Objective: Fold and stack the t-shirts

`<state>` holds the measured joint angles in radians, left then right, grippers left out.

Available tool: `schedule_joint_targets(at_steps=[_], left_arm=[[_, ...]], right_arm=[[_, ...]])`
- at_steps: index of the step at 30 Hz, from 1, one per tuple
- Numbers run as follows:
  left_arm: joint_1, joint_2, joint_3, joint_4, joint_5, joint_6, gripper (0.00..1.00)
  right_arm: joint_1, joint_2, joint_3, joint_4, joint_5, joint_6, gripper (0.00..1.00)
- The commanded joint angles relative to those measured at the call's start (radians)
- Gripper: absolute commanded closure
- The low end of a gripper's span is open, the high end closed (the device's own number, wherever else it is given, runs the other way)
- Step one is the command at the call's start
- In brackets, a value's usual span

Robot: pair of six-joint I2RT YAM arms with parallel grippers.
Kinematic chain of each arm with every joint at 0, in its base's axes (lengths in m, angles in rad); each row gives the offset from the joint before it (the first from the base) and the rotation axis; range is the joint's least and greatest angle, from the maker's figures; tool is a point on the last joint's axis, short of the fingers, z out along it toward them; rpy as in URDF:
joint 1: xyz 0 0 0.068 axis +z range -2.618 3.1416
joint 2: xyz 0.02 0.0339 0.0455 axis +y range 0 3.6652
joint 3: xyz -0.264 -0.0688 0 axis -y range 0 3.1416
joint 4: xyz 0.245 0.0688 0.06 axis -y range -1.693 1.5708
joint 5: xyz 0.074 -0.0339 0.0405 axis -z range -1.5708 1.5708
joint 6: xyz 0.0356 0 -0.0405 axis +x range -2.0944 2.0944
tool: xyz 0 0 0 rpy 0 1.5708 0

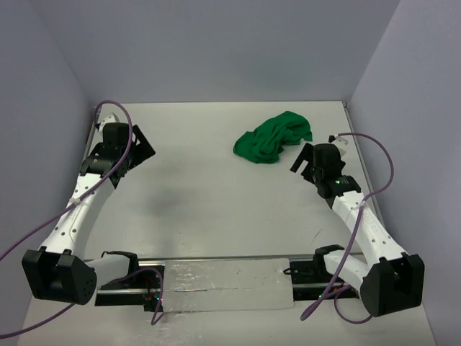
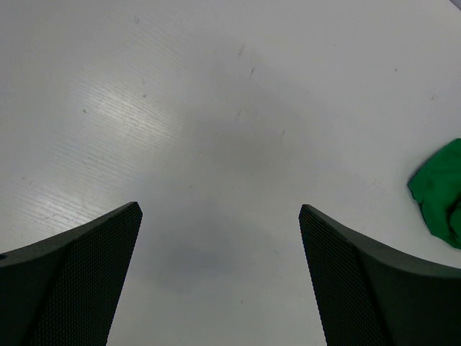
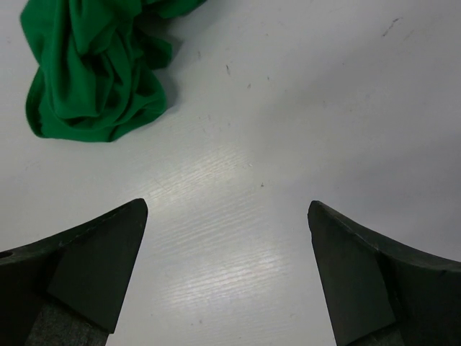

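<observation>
A bright-green t-shirt (image 1: 274, 137) lies crumpled in a heap at the far right of the white table. It also shows at the top left of the right wrist view (image 3: 94, 65) and at the right edge of the left wrist view (image 2: 441, 191). My right gripper (image 1: 306, 160) is open and empty, just right of and nearer than the shirt, not touching it. My left gripper (image 1: 140, 144) is open and empty at the far left, well away from the shirt. Both wrist views show spread black fingers (image 3: 108, 259) over bare table.
Purple-grey walls close the table at the back and on both sides. A metal rail plate (image 1: 216, 285) with both arm bases lies along the near edge. Purple cables (image 1: 374, 155) loop from each arm.
</observation>
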<state>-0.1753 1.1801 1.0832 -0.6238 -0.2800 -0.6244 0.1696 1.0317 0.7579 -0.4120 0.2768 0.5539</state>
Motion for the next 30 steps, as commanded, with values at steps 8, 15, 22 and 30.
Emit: schedule_joint_targets(at_steps=[8, 15, 22, 30], left_arm=[[-0.006, -0.006, -0.004, 0.068, 0.061, -0.009, 0.01], [-0.006, -0.003, -0.015, 0.074, 0.071, -0.011, 0.01], [-0.007, -0.004, 0.007, 0.041, 0.055, 0.002, 0.0], [-0.007, -0.016, 0.006, 0.026, 0.047, 0.008, 0.0]], right_arm=[[0.04, -0.036, -0.025, 0.111, -0.109, -0.056, 0.0], [0.169, 0.191, 0.07, 0.219, -0.13, -0.052, 0.0], [0.157, 0.523, 0.277, 0.316, -0.182, 0.022, 0.01], [0.148, 0.866, 0.555, 0.266, -0.183, 0.039, 0.78]])
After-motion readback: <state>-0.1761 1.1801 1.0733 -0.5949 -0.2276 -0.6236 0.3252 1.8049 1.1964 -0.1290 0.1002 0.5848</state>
